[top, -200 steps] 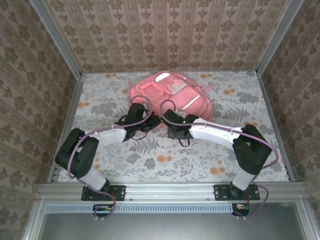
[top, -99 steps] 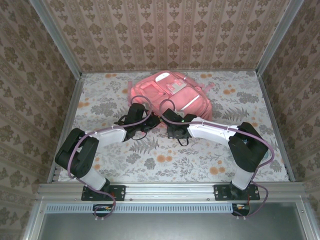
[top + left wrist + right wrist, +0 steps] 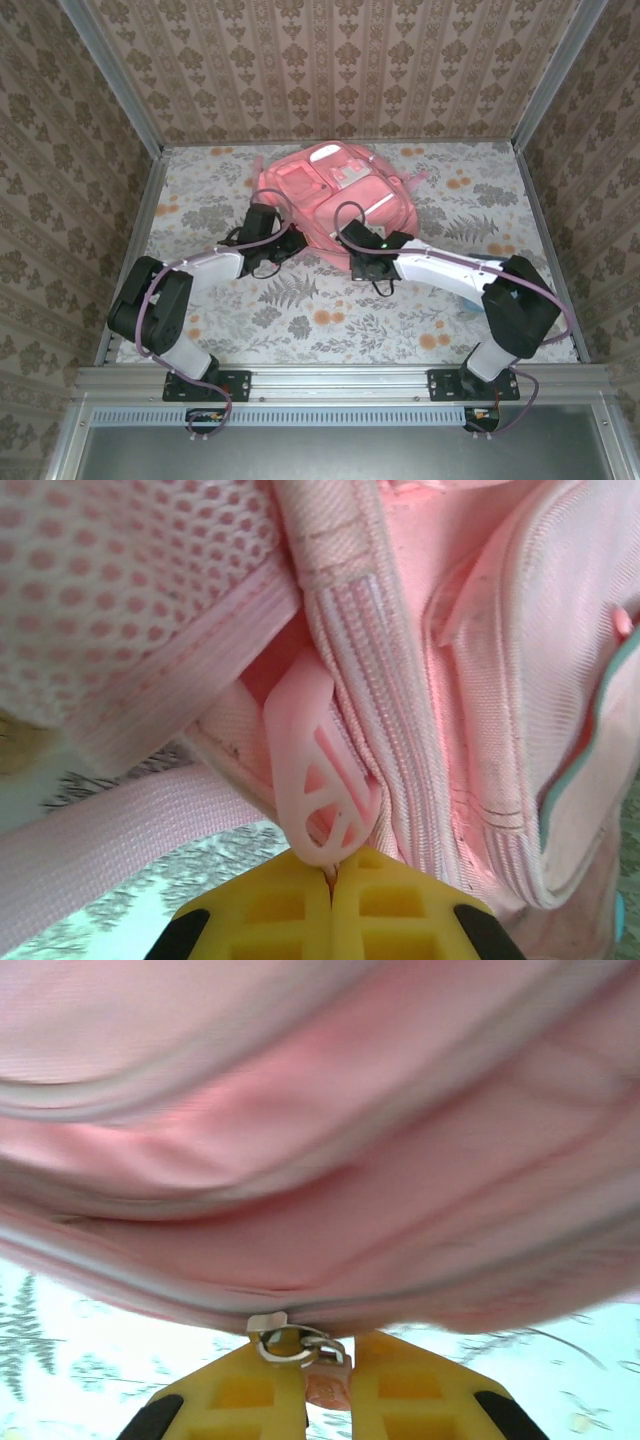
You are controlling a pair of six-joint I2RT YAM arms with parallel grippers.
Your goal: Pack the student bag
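The student bag [image 3: 335, 190], lying far-centre on the table [image 3: 430, 300], is being pinched at its plastic buckle [image 3: 315, 770] by the left gripper [image 3: 332, 872] and at its zip pull [image 3: 290, 1344] by the right gripper [image 3: 327, 1375], a thin hold likely being lost under uneven tugging.

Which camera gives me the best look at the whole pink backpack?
The top external view: the student bag lies whole on the table, pockets up. The left wrist view gives a close-up of its mesh, strap and pink plastic buckle; the right wrist view, blurred fabric and the zipper pull.
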